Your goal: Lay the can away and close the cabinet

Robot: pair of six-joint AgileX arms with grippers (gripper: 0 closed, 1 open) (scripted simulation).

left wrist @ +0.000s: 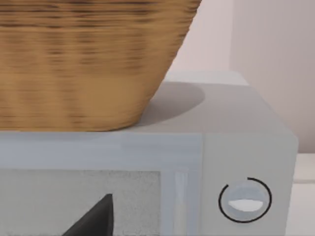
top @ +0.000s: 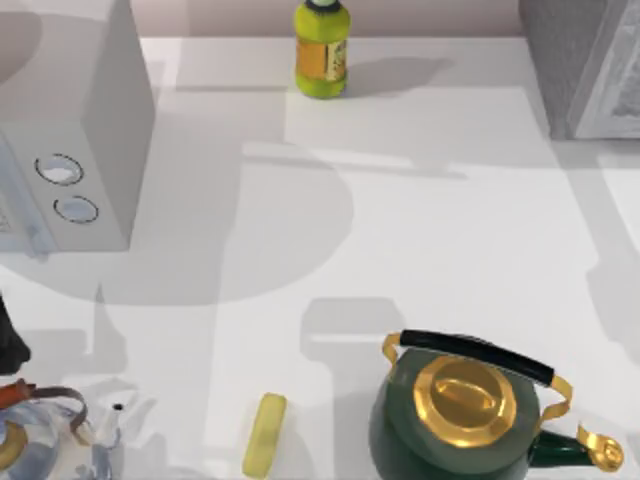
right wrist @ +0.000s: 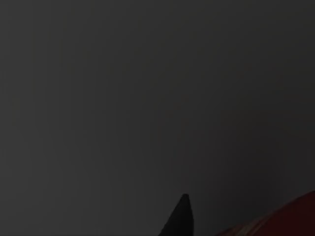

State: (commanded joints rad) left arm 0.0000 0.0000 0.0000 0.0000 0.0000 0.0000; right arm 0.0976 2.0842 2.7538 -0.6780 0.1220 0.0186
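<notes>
The can shows red at the lower right of the right wrist view. The grey cabinet [top: 572, 62] stands at the table's far right corner, cut off by the picture's edge. My left arm [top: 10, 345] is a dark shape at the left edge, near the microwave [top: 95, 130]. In the left wrist view, a dark part of my left gripper [left wrist: 93, 221] pokes up in front of the microwave's door [left wrist: 83, 196], beside its round dial [left wrist: 244, 200]. The right wrist view is dark.
A yellow-green bottle [top: 321, 50] stands at the far middle. A dark green kettle with a gold lid [top: 465, 410] sits near the front right, a yellow bar [top: 265, 435] left of it, and a glass kettle [top: 45, 440] at the front left. A wicker basket [left wrist: 88, 59] rests on the microwave.
</notes>
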